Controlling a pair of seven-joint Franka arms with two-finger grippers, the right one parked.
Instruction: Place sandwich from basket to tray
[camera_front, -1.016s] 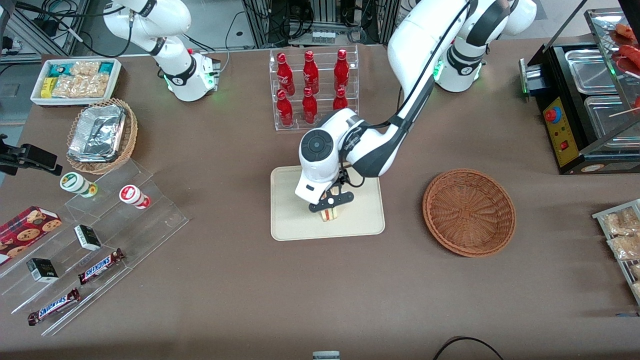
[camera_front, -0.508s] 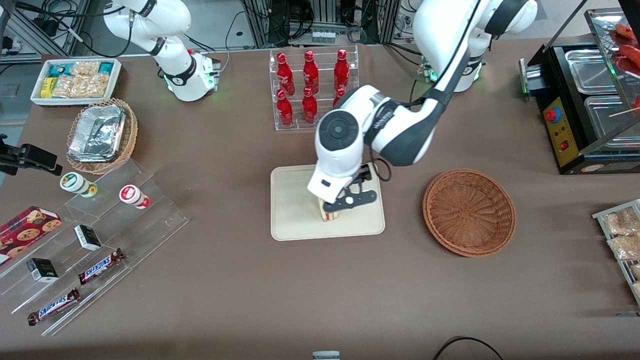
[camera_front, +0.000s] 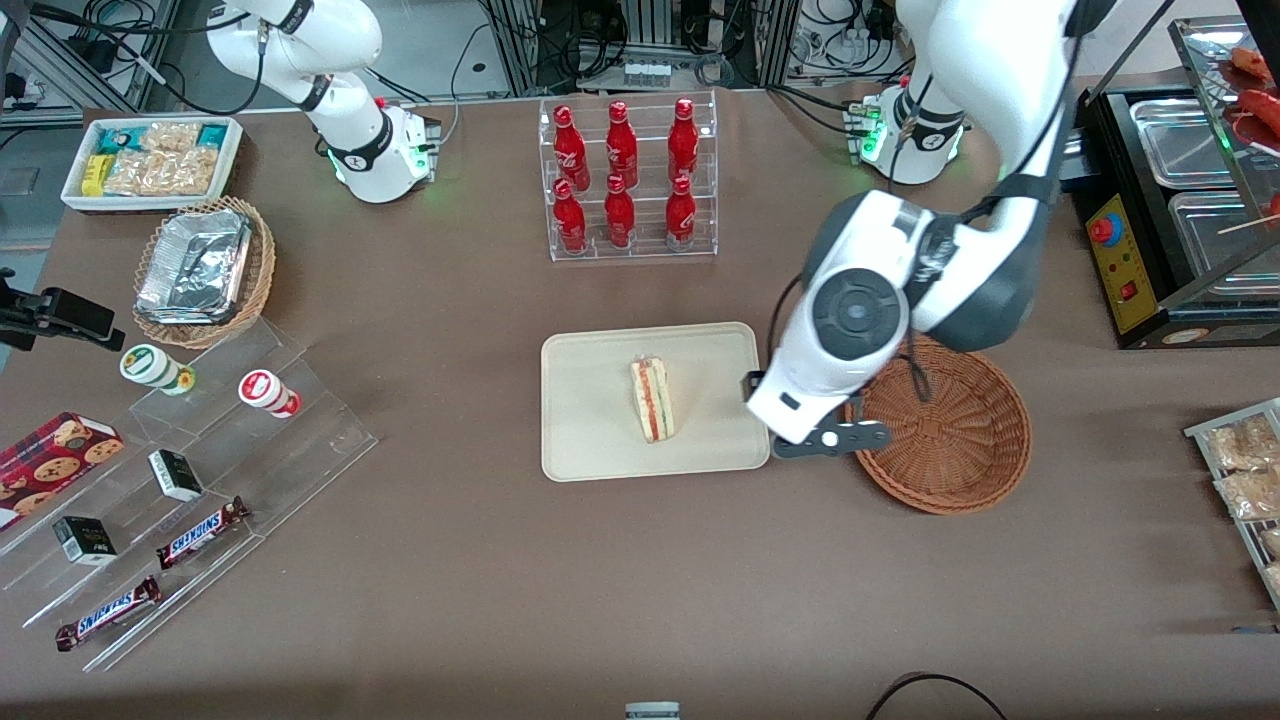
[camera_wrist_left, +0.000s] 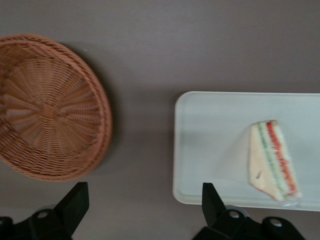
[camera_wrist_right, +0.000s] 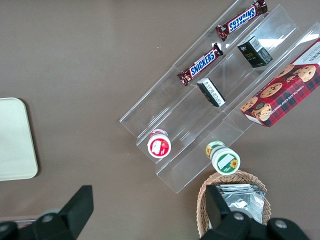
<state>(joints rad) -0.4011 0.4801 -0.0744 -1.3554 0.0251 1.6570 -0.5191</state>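
Observation:
The sandwich (camera_front: 652, 400) (camera_wrist_left: 274, 160), a pale wedge with red and green stripes, stands on its edge on the cream tray (camera_front: 590, 400) (camera_wrist_left: 210, 145), with nothing touching it. The reddish-brown wicker basket (camera_front: 940, 430) (camera_wrist_left: 50, 110) stands beside the tray toward the working arm's end, and nothing shows inside it. My gripper (camera_front: 828, 440) (camera_wrist_left: 143, 192) hangs above the bare table between the tray's edge and the basket's rim. It is open, with only table surface between its black fingers (camera_wrist_left: 77, 195).
A clear rack of red bottles (camera_front: 625, 180) stands farther from the camera than the tray. Toward the parked arm's end are a stepped acrylic stand with snacks (camera_front: 200, 440), a tan basket holding foil (camera_front: 205, 270) and a white bin (camera_front: 150, 160). A black food warmer (camera_front: 1170, 210) and bagged pastries (camera_front: 1245, 470) lie toward the working arm's end.
My gripper let go of the sandwich, lifted off the tray and swung toward the basket. The sandwich now stands on its edge on the tray where it was held.

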